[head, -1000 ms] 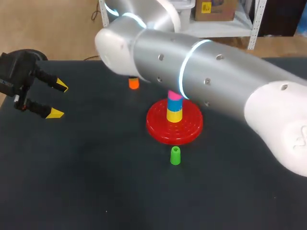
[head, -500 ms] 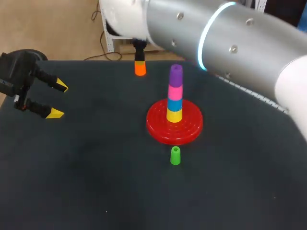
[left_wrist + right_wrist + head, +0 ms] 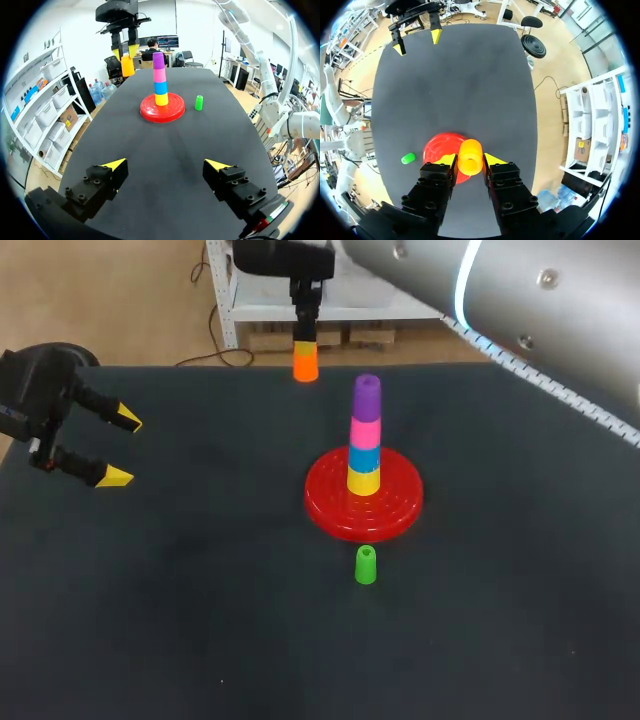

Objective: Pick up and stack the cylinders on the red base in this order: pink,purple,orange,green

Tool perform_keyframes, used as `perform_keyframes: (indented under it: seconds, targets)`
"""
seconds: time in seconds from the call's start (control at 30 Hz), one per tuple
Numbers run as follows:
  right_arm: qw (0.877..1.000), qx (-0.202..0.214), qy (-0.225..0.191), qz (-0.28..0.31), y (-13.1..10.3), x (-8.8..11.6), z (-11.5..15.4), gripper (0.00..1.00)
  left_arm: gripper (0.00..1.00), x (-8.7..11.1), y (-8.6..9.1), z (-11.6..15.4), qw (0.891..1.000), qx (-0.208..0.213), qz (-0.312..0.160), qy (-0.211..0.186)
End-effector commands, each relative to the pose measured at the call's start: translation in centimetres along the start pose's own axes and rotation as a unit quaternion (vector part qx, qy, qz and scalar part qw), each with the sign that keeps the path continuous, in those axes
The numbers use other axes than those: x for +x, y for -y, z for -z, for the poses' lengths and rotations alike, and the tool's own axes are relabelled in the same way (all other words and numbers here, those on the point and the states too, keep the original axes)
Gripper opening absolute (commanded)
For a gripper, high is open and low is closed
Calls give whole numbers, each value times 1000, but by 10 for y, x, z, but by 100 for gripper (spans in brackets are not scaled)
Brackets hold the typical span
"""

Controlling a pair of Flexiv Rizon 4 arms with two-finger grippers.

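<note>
Cylinder (image 3: 305, 365) (orange) higher than before, in right gripper (image 3: 305, 343)

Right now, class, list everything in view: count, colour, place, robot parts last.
Round red plastic base: one, red, mid-table.
Stacked plastic cylinders: four, on the base; bottom to top yellow, blue, pink, purple.
Orange plastic cylinder: one, orange, held in the air over the table, beside the stack.
Green plastic cylinder: one, green, upright on the table, near side of the base.
Table: one, black.
Left gripper: one, open, at the table's left.
Right gripper: one, shut on the orange cylinder.
</note>
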State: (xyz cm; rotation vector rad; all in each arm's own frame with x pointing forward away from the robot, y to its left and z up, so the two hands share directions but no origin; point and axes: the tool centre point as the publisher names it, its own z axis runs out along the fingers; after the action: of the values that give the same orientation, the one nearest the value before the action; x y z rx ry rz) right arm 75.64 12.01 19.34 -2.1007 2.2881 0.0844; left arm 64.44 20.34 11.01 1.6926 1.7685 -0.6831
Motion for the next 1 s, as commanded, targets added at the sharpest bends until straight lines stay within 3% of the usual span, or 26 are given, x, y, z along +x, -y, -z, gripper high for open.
perform_keyframes:
  seconds: [0.03,0.73,1.0]
  targets:
    - [1000,-18,2,-7,-4,5,9,0,100,1,1,0,1000,-2,-1,1]
    - [997,45,4,-55,-43,50,40,0,100,1,1,0,1000,-2,-1,1]
    - [996,64,11,-63,-51,57,58,0,100,1,1,0,1000,-2,-1,1]
